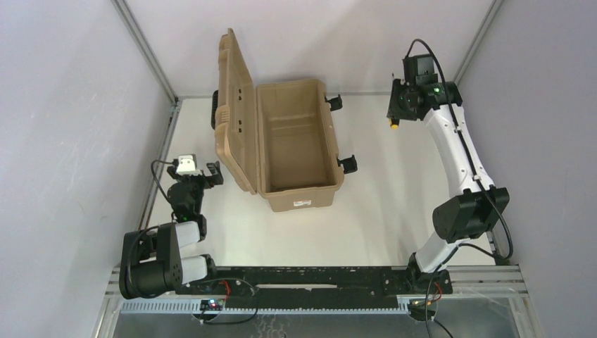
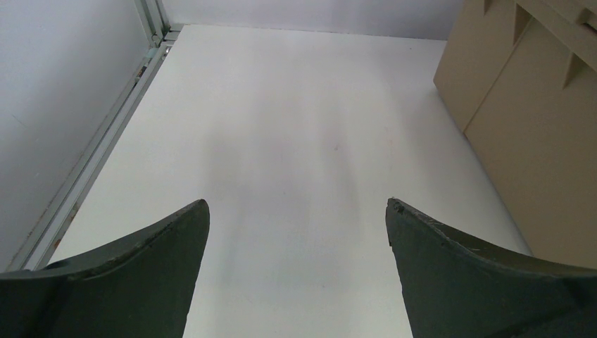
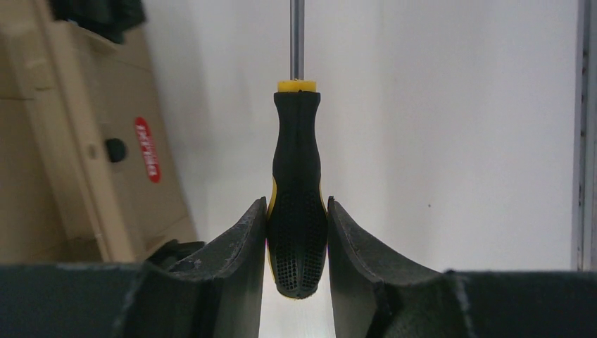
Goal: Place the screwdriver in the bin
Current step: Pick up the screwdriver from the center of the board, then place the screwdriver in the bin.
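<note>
The bin [image 1: 296, 144] is a tan toolbox standing open at the table's middle back, lid [image 1: 234, 105] swung up to its left, white label on its near end. My right gripper [image 3: 296, 211] is shut on the screwdriver [image 3: 296, 176], gripping its black and yellow handle, the thin shaft pointing away. In the top view my right gripper [image 1: 396, 113] is at the far right of the table, right of the bin, with a yellow bit of the screwdriver [image 1: 395, 127] showing below it. My left gripper [image 2: 296, 211] is open and empty over bare table, left of the bin.
The bin's wall [image 3: 77, 141] with a red label and black latch fills the left of the right wrist view. The lid's outer side [image 2: 528, 120] is at the right of the left wrist view. A metal frame rail [image 1: 158, 162] runs along the table's left edge.
</note>
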Controlling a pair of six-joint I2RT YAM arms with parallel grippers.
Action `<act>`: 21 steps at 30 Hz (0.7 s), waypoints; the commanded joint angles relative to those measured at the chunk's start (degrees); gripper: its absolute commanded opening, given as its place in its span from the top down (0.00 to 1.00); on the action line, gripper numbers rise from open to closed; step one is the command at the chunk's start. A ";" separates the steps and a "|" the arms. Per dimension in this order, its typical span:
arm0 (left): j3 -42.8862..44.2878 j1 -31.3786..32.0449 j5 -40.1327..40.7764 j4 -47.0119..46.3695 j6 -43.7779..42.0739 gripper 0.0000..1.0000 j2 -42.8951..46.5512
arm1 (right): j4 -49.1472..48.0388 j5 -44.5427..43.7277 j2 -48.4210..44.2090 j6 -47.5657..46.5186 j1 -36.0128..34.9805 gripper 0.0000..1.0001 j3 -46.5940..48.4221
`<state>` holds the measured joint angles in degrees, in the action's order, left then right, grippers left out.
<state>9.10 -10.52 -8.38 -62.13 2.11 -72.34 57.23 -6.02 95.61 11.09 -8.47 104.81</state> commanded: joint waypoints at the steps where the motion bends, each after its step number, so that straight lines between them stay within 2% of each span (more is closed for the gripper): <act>1: -1.61 -0.29 -1.16 -6.07 0.66 0.00 -0.15 | 1.53 -1.44 -2.04 1.91 -2.81 1.00 7.39; 13: -1.61 -0.29 -1.25 -6.03 0.66 0.00 -0.15 | 3.27 -4.50 1.93 3.98 -12.40 1.00 22.39; 21: -1.61 -0.29 -1.20 -6.06 0.64 0.00 -0.16 | 0.30 -6.81 4.03 7.64 -20.14 1.00 24.35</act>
<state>9.10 -10.55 -8.38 -62.15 2.11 -72.34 60.53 -10.57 98.85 15.75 -25.36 127.90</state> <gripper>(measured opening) 0.996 0.411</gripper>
